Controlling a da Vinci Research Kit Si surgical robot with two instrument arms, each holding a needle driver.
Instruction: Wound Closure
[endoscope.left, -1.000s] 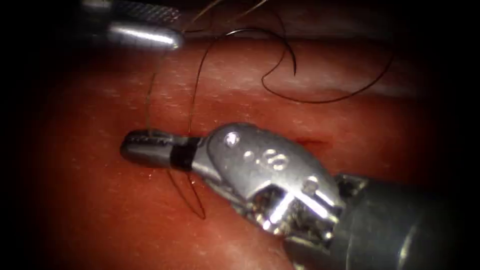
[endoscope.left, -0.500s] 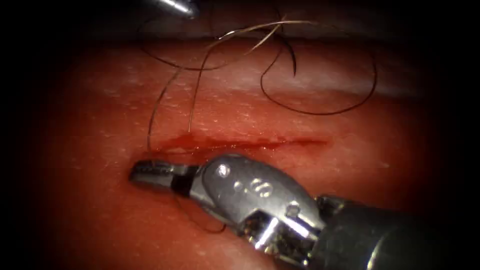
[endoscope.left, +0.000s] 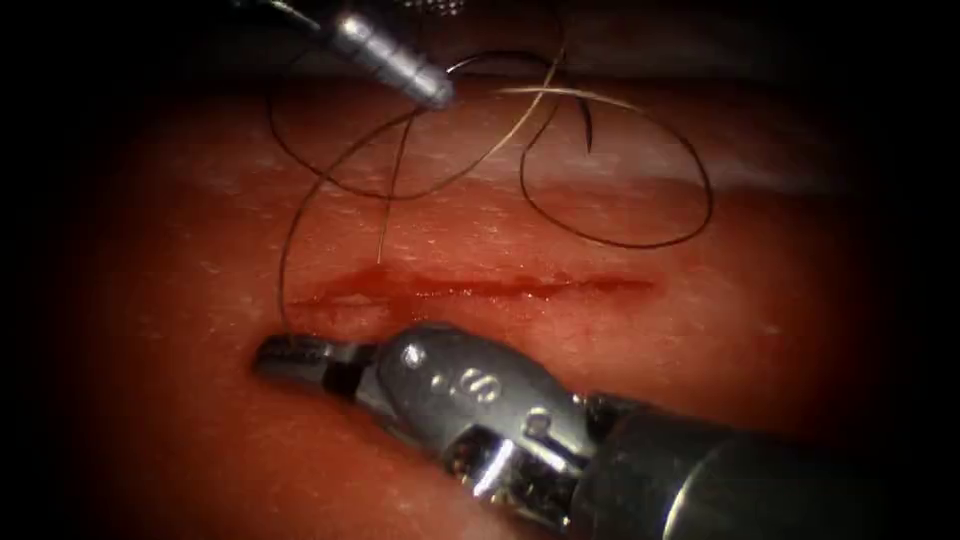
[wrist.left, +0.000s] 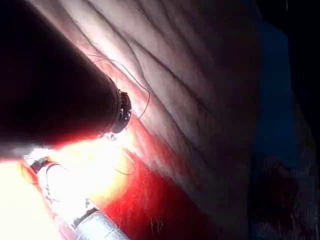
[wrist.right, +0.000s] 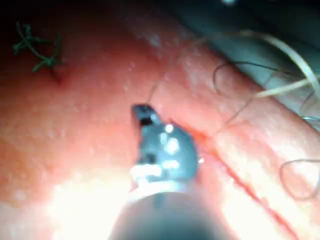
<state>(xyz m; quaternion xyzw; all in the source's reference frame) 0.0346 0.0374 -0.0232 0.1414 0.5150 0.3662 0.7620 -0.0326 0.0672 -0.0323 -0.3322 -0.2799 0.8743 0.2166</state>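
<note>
Nearest you, your right claw (endoscope.left: 290, 355) lies shut just below the cut (endoscope.left: 480, 288), pinching the thread (endoscope.left: 300, 215) at its tip. The needle can't be made out. Farther back, upper frame, your left claw (endoscope.left: 425, 85) sits among loops, grip unclear. The right wrist view adds green thread ends (wrist.right: 37, 47) on the tissue (wrist.right: 75, 125).

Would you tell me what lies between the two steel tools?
In the endoscope view, between the left tool and right tool: dark looping thread on tissue and the red cut.
</note>
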